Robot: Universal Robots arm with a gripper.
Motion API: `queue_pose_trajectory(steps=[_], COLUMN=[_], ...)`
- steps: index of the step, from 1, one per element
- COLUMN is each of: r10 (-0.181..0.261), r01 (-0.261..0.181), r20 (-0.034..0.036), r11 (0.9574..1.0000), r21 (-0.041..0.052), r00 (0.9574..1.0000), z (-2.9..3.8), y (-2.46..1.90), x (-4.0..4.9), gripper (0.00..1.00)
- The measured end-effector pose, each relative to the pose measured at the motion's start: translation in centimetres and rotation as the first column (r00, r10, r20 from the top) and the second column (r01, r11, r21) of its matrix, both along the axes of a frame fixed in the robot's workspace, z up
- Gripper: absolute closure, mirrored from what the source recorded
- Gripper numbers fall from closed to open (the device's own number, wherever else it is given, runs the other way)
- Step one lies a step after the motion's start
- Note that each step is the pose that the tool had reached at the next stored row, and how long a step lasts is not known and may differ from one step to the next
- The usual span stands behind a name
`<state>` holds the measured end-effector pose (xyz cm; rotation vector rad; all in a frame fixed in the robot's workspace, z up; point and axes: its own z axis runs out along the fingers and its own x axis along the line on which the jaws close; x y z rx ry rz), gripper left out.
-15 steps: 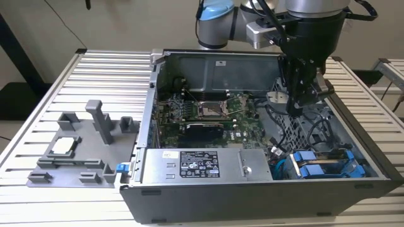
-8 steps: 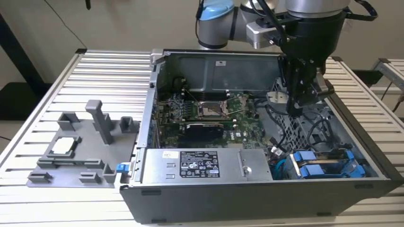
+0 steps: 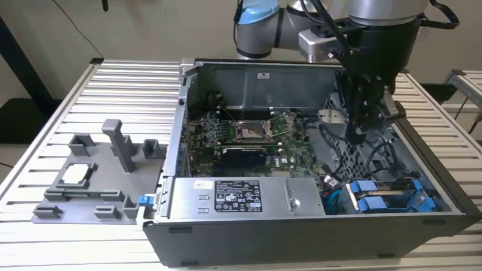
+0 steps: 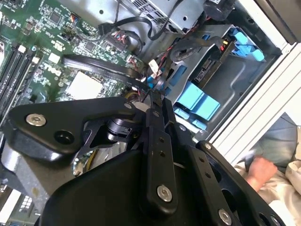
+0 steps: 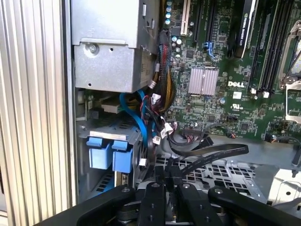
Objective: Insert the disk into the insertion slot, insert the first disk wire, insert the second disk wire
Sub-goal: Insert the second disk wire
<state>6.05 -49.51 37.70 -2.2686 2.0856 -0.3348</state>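
Observation:
My gripper (image 3: 355, 135) hangs inside the open computer case, above the perforated metal floor on the exterior view's right. In both wrist views its fingers (image 5: 160, 181) stand close together, and a flat black disk wire (image 5: 214, 155) ends right at the fingertips (image 4: 157, 96). The disk (image 3: 371, 202), with its blue end tabs (image 5: 110, 153), lies in the insertion slot (image 3: 391, 213), the grey cage at the case's front corner, below and in front of the gripper. A bundle of blue and coloured wires (image 5: 146, 117) runs beside the cage.
The motherboard (image 3: 241, 132) fills the case's middle and the grey power supply (image 3: 233, 197) sits beside the cage. Loose black cables (image 3: 380, 155) loop near the gripper. A grey fixture (image 3: 98, 175) stands on the slatted table. A person's hand (image 4: 258, 170) shows outside the case.

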Motion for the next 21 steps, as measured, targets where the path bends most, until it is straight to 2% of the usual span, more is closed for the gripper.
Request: queue_pose_trajectory(steps=[7,12,21], r10=[0.0,0.0,0.0], r01=[0.0,0.0,0.0], r20=[-0.0117,-0.0226,-0.0415], r11=[1.0,1.0,1.0], r21=[0.0,-0.0001,-0.0001], r00=[0.9999,0.9997,0.9991], z=[-0.05,-0.09,-0.15], y=[-1.5,-2.71,-4.64], x=[0.82,1.41,2.59], gripper=[0.84,0.84,0.84])
